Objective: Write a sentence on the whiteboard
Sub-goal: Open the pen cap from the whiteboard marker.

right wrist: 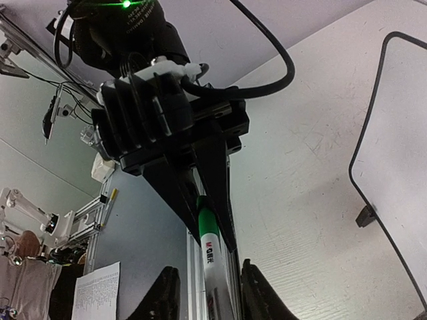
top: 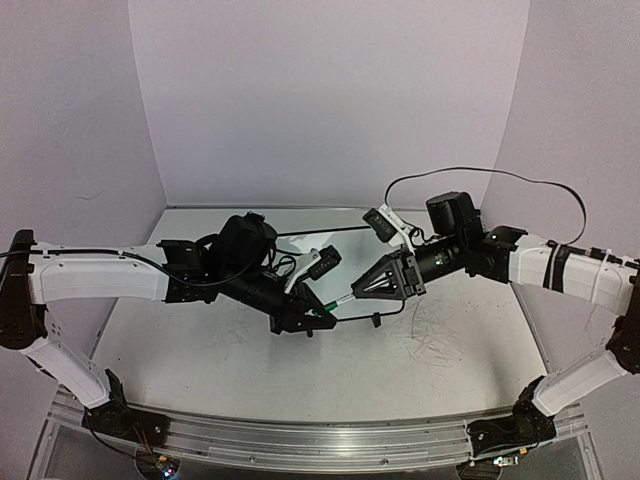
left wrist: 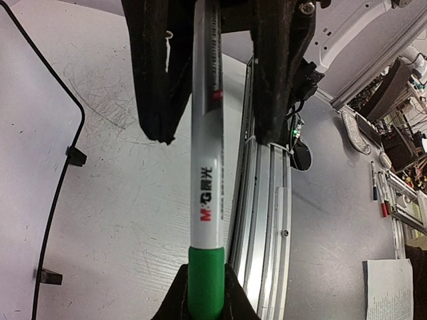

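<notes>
Above the middle of the tabletop [top: 200, 350], both arms reaching inward from either side, fingertips nearly meeting. Between them, a marker [left wrist: 203, 200], raised clear of the surface and lying roughly level: white barrel with a red-and-black logo and a green end.

Left fingers [left wrist: 153, 80] closed tight on the green end, one black pad on each side, no gap. Right fingers [right wrist: 163, 297] set astride the other end, close in on both sides. From the right wrist, a sliver of gap beside the barrel; from the left wrist, dark fingertips standing clear of the barrel on both sides. Not truly pinching.

Under and just behind the marker, the whiteboard [right wrist: 400, 133], lying flat on the tabletop and largely covered by the arms from above. Thin black rounded border plain in both wrist views, with small black clip feet [left wrist: 75, 157] sticking out from the edge. Parts on show plain white. From above, its far edge and part of its white middle showing, a strip of its near edge and two feet peeping out just below the marker.

Around it, faint grey scribbles [top: 440, 340] scratched across the tabletop, thickest to the right. Along the near edge, an aluminium rail [top: 300, 445] carrying both arm bases. Off past the rail, a sheet of paper [left wrist: 387, 287] and a few pens [left wrist: 381, 200], too small to read.
</notes>
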`<state>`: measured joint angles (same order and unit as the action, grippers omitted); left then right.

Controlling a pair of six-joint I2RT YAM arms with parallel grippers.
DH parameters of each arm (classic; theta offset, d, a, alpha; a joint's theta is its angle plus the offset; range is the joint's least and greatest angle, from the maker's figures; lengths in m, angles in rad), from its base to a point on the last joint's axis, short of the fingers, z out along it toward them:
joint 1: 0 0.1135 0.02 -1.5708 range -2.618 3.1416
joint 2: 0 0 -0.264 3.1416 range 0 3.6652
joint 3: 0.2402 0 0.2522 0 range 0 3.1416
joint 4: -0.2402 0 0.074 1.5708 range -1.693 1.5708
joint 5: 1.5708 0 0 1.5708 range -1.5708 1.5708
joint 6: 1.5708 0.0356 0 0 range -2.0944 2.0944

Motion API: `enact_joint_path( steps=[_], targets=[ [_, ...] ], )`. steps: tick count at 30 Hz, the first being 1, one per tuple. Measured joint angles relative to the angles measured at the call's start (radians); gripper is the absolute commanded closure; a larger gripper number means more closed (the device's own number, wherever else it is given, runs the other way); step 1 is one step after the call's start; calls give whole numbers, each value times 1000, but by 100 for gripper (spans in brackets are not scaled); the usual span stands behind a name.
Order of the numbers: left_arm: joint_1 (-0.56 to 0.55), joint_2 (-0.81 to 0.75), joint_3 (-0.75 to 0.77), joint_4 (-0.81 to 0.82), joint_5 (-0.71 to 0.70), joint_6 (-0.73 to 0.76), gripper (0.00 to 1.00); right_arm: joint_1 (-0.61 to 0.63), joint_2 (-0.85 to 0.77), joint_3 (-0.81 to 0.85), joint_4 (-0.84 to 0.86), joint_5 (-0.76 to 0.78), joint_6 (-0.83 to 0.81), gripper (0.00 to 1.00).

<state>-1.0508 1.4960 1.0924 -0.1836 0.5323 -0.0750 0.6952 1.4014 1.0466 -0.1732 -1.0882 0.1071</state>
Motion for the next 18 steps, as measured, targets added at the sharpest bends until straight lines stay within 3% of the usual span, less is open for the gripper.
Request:
enact_joint_path(
  steps=[18],
  targets=[
    [0, 2, 0, -8, 0, 0, 100, 30, 41, -3, 53, -4, 27, 92]
  ],
)
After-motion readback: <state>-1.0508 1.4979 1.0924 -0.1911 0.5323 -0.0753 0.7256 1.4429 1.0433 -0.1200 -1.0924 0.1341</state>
